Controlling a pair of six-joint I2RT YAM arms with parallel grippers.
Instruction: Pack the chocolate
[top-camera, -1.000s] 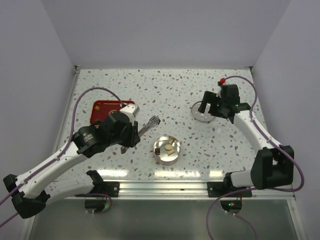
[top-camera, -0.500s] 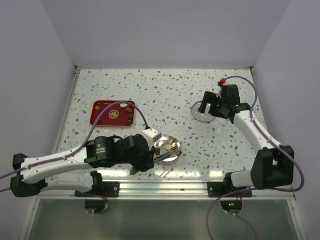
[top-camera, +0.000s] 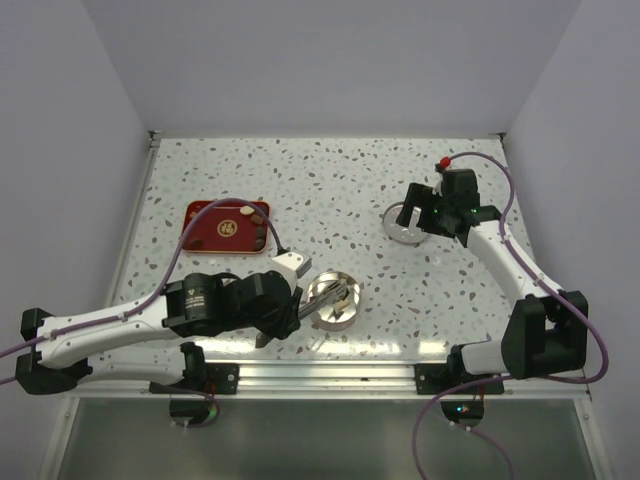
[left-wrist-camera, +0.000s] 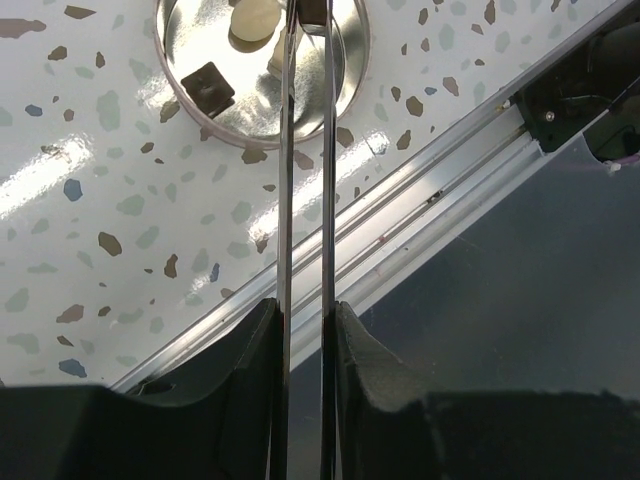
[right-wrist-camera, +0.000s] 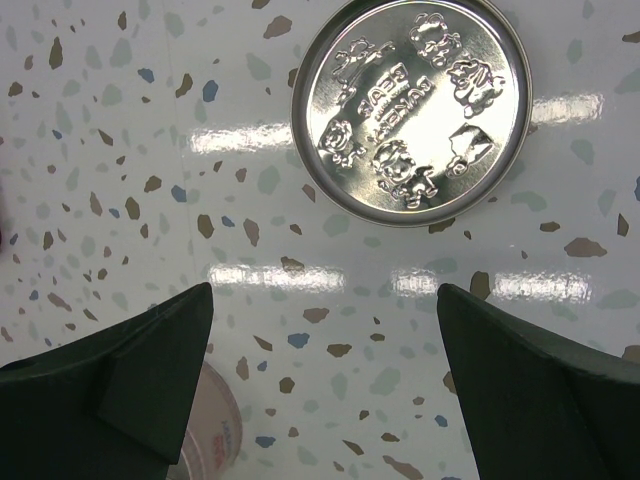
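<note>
Tweezers over chocolate; lid lettering seems illegible.

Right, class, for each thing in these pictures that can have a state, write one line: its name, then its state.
tin: open, chocolates inside.
lid: off, lying flat on the table, embossed face up.
tweezers: gripped, tips over the tin.
red tray: some chocolates left in it.
left gripper: shut on the tweezers.
right gripper: open, empty, above the lid.
</note>
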